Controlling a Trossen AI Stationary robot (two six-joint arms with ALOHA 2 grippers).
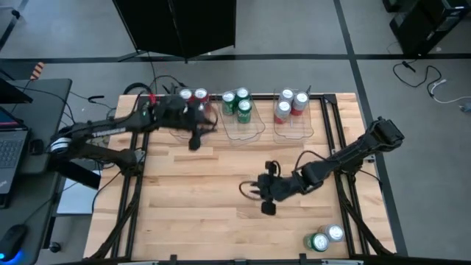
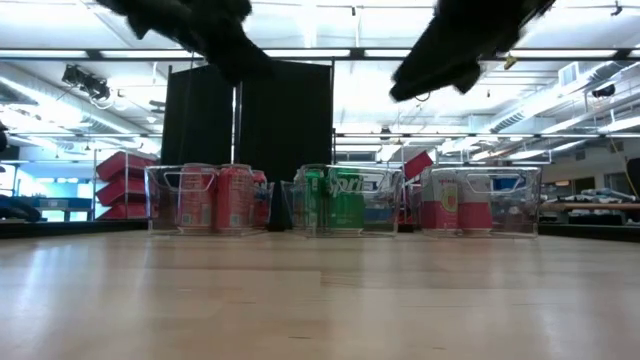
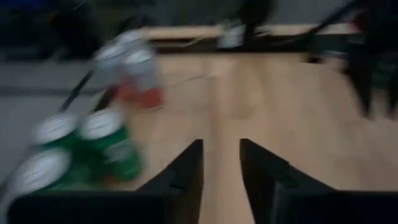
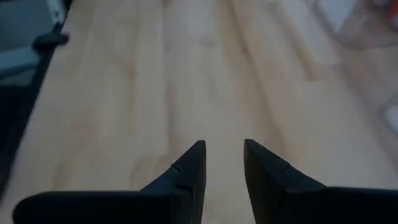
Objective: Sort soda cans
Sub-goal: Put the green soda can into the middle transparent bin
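Note:
Three clear bins stand along the table's far edge. The left bin (image 1: 190,109) holds red soda cans (image 2: 232,198). Green cans (image 1: 243,107) stand in the middle bin (image 2: 340,200). The right bin (image 1: 293,125) holds silver-white cans with red lower parts (image 2: 445,205). A green can (image 1: 319,241) and a silver-white can (image 1: 335,233) stand at the table's near right corner. My left gripper (image 1: 212,121) hovers open beside the left bin, the green cans (image 3: 106,146) blurred beside its fingers. My right gripper (image 4: 222,162) hangs open over bare wood at mid-table (image 1: 249,189).
Bare wooden table top (image 1: 206,213) stretches across the near left and the middle. Black frame rails (image 1: 346,213) run along both table sides. Cables (image 1: 158,82) lie behind the left bin. A laptop on a side desk (image 1: 11,147) sits beyond the left edge.

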